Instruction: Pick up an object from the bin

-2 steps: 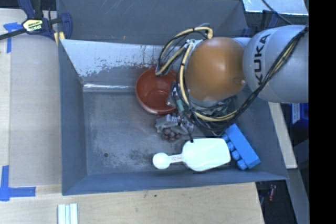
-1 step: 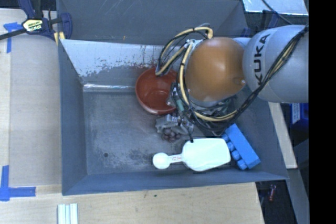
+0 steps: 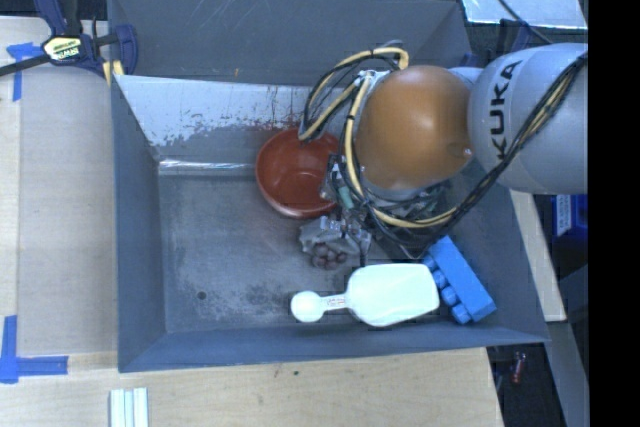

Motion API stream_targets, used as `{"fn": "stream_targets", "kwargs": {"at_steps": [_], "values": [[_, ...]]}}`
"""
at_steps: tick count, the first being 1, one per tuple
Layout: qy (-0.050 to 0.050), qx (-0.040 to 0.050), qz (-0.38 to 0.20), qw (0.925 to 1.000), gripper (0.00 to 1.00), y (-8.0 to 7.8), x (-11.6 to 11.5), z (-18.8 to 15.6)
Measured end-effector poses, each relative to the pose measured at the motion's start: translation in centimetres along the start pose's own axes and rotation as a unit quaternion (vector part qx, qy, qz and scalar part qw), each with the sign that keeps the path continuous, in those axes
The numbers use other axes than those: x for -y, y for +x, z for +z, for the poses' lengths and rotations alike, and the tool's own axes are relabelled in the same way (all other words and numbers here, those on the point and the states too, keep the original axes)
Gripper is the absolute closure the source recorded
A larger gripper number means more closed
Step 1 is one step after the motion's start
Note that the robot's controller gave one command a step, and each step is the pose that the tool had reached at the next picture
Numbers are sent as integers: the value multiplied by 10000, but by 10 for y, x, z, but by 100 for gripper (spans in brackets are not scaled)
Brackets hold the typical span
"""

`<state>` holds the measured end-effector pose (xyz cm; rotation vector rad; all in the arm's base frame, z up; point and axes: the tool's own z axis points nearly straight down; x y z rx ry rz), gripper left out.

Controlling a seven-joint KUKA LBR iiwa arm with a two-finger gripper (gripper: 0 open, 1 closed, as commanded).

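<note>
My gripper point(image 3: 345, 215) reaches down near the bin's middle, mostly hidden under the arm's orange dome. Right at its tip lies a small dark grey lumpy thing point(image 3: 325, 243) on the bin floor. A red bowl point(image 3: 292, 175) sits upright just to the left of the gripper, against the back wall. A white scoop-like thing point(image 3: 385, 295) with a round knob end lies below the gripper near the front wall. A blue toy brick point(image 3: 460, 280) lies to its right.
The left half of the bin floor is bare scuffed metal. The arm and its cables cover the bin's right back part.
</note>
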<state>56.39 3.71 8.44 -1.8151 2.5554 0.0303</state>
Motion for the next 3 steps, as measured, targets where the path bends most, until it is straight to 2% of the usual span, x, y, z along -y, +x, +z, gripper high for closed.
{"fn": "stream_targets", "kwargs": {"at_steps": [1,2,3], "values": [[-29,-17,5,10000,100,1,-2,-28],[-11,-7,17,10000,100,0,-1,-54],[-14,-3,29,10000,100,0,-1,-67]]}}
